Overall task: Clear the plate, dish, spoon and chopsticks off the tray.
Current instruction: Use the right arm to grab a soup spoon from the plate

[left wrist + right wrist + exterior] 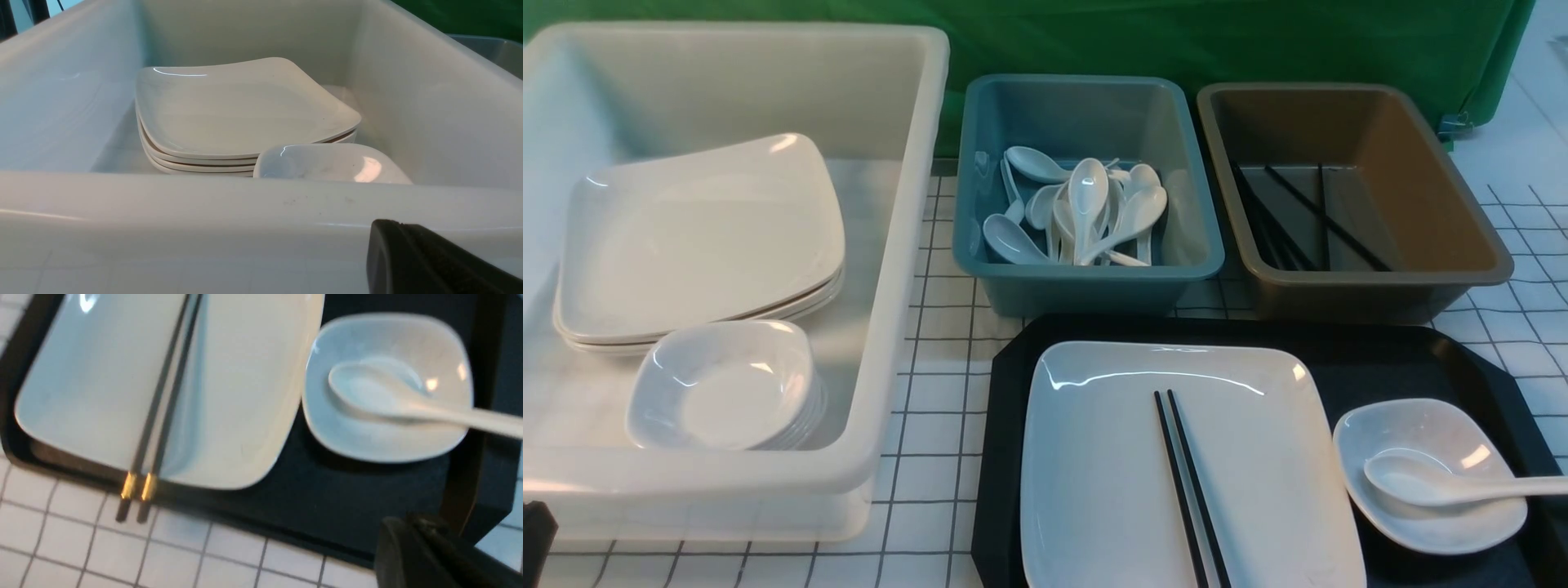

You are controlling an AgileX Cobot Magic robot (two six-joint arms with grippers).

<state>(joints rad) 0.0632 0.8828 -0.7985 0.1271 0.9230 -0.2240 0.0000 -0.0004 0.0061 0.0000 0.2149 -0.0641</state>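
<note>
1. Left gripper [412,257]: only one black finger shows. Jaws are together, with nothing between them.
2. The left jaws sit just outside the near wall of the white tub [261,204]. Past that wall, inside the tub, are the stacked plates [245,110] and the stacked small dishes [331,163], the latter nearer the jaws.
3. Right gripper [416,547]: a dark blurred tip at the frame edge. Cannot tell if the jaws are apart or together; nothing is seen held.
4. The tray [327,498] lies right in front of the right jaws, with its near rim closest to them.
5. The dish [367,437] is on the tray and is the nearest task item ahead of the right jaws.
6. The spoon [392,400] lies in the dish, bowl inside, with the handle out over the dish rim towards the tray's right rim.
7. The plate [229,396] is on the tray beside the dish, further from the right jaws and toward the robot's left.
8. The chopsticks [166,416] lie paired across the plate. Their gold-banded ends overhang the tray's near rim above the grid cloth [204,547].
9. The teal tub [1086,278] holding spoons and the brown tub [1356,286] holding black sticks stand beyond the tray, well apart from both sets of jaws.
</note>
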